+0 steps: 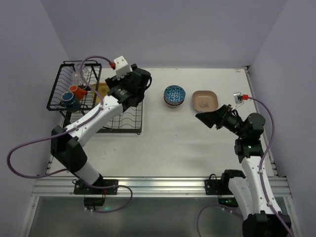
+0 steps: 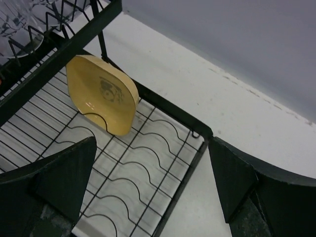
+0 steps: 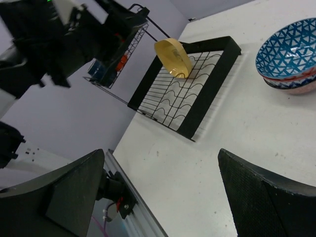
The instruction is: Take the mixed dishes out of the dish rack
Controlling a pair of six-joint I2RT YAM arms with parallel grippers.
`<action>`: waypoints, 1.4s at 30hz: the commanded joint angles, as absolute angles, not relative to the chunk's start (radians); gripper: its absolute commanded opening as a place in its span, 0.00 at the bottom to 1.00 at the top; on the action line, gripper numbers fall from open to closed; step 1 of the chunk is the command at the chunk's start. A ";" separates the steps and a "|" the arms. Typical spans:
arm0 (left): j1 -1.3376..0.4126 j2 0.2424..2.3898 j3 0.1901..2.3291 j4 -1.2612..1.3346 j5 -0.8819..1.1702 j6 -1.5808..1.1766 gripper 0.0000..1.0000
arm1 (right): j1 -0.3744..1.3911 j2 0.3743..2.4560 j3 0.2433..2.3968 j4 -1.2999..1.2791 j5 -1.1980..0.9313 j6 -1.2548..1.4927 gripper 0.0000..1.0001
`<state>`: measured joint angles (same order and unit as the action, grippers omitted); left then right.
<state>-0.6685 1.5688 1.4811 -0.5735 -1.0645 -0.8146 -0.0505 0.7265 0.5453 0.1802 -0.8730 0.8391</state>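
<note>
The left gripper (image 2: 152, 148) hangs over the flat slotted tray of the dish rack (image 2: 168, 108), jaws spread wide and holding nothing, with the tray's curved dividers showing between the two fingers. Just beyond them the yellow plate (image 2: 101, 101) stands on edge, tilted, in the dividers at the tray's far left, right under the rim of the raised basket. In the overhead view that basket (image 1: 57, 89) sits at the far left of the table (image 1: 173, 148), close to its left edge, and holds the orange mug (image 1: 74, 89), the dark mug (image 1: 68, 98) just near of it, and the clear glasses (image 1: 79, 76) toward its far side. The tray's right frame edge ends about a third of the way across the table, and bare white surface runs from there to the right. In the middle of the far half the blue-white bowl (image 1: 174, 95) is stacked on a reddish bowl (image 3: 291, 84), well apart from the rack. The tan plate (image 1: 205, 100) lies flat just right of the bowls. The right gripper (image 1: 210, 118) hovers near of the tan plate, jaws wide apart and empty, not touching it. The near half of the table between the two arms is open.
</note>
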 commanded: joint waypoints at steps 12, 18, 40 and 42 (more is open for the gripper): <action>-0.449 1.789 1.424 -0.126 -1.046 -0.603 0.90 | -0.049 0.514 0.499 0.100 -0.948 0.828 0.99; -0.436 1.827 1.351 0.060 -1.035 -0.506 0.83 | -0.049 0.517 0.492 0.098 -0.956 0.799 0.99; -0.385 1.924 1.273 0.196 -1.058 -0.534 0.55 | -0.049 0.519 0.482 0.089 -1.019 0.736 0.99; -0.385 1.933 1.270 0.199 -1.066 -0.538 0.54 | -0.049 0.514 0.479 0.084 -1.019 0.729 0.99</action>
